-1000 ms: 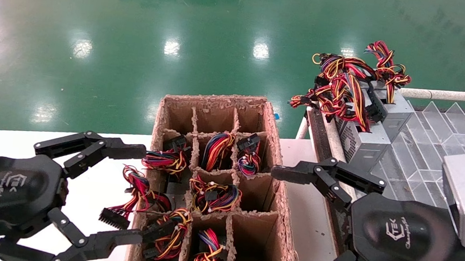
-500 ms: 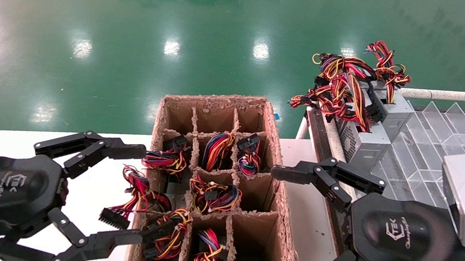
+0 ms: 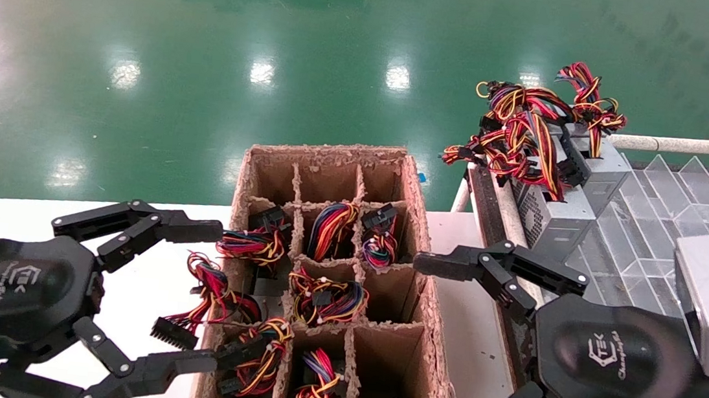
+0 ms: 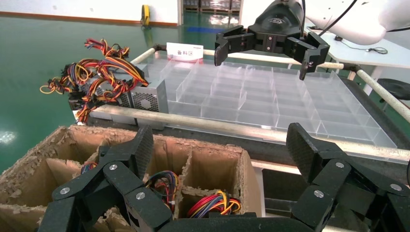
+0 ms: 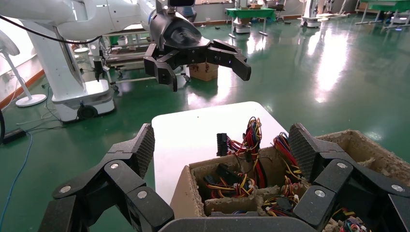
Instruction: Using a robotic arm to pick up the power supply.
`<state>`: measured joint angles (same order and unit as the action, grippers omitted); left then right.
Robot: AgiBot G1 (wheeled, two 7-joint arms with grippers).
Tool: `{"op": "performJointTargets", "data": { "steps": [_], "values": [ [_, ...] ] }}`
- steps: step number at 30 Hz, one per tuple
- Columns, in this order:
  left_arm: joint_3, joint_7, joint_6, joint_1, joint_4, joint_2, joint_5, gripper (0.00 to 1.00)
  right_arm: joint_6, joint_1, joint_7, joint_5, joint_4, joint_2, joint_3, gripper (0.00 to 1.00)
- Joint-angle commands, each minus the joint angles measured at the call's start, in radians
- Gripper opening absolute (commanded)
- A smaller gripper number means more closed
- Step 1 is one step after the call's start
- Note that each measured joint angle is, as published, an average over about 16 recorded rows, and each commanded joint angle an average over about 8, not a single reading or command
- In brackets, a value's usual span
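Several power supplies stand in the brown divided cardboard box (image 3: 433,336); only their red, yellow and black wire bundles (image 3: 325,297) show above the cells. Two more grey power supplies (image 3: 554,215) with tangled wires (image 3: 526,134) sit on the tray at the right, also in the left wrist view (image 4: 147,99). My left gripper (image 3: 216,296) hovers open at the box's left side, its fingers spanning the left cells. My right gripper (image 3: 405,337) hovers open at the box's right side. Neither holds anything.
A clear divided plastic tray (image 3: 666,209) on a railed stand lies right of the white table (image 3: 14,218). One wire bundle with a black connector (image 3: 176,331) hangs over the box's left wall. Green floor lies beyond.
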<state>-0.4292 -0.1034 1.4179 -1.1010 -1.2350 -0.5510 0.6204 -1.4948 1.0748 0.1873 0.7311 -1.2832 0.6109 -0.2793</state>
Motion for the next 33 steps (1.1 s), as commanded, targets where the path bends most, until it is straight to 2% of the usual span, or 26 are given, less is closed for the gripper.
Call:
{"op": "performJointTargets", "data": {
  "steps": [1, 33],
  "values": [
    [0.0, 0.0, 0.0, 0.0, 0.0, 0.0, 0.0, 1.0, 0.0, 0.0, 0.0, 0.0, 0.0, 0.0, 0.0, 1.0],
    [0.0, 0.0, 0.0, 0.0, 0.0, 0.0, 0.0, 1.0, 0.0, 0.0, 0.0, 0.0, 0.0, 0.0, 0.0, 1.0]
  ]
}}
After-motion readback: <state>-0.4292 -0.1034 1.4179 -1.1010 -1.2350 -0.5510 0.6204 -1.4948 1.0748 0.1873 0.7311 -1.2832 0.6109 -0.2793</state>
